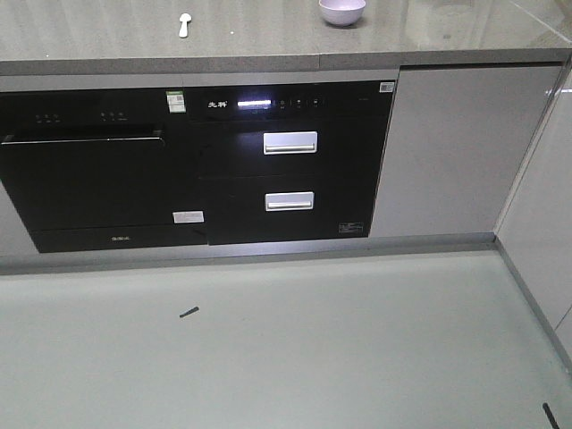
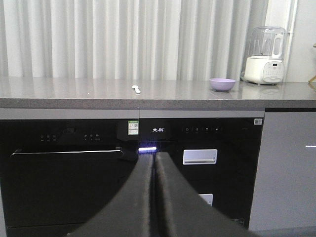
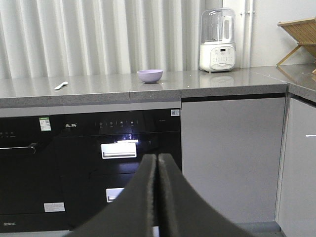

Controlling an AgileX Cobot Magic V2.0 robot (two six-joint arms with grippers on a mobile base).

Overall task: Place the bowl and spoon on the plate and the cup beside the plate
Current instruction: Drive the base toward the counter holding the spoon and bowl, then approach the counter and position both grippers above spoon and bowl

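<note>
Left claw (image 2: pixel 154 159) and right claw (image 3: pixel 157 157) are hanging low, fingers pressed fully together.
Bowl (image 1: pixel 342 11) and spoon (image 1: pixel 184 24) are lying well apart on counter (image 1: pixel 268 45).

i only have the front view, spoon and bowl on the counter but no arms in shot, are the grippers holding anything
Observer: No. The wrist views show the left gripper and the right gripper both shut, fingers pressed together with nothing between them.
Operator: anything else up there near the bowl
Observer: Yes, a white appliance with a clear jug stands to the right of the bowl, back by the curtain.
Operator: plate or cup anywhere
Observer: Neither shows in any view. The right wrist view only adds a wooden rack at the far right.
</note>
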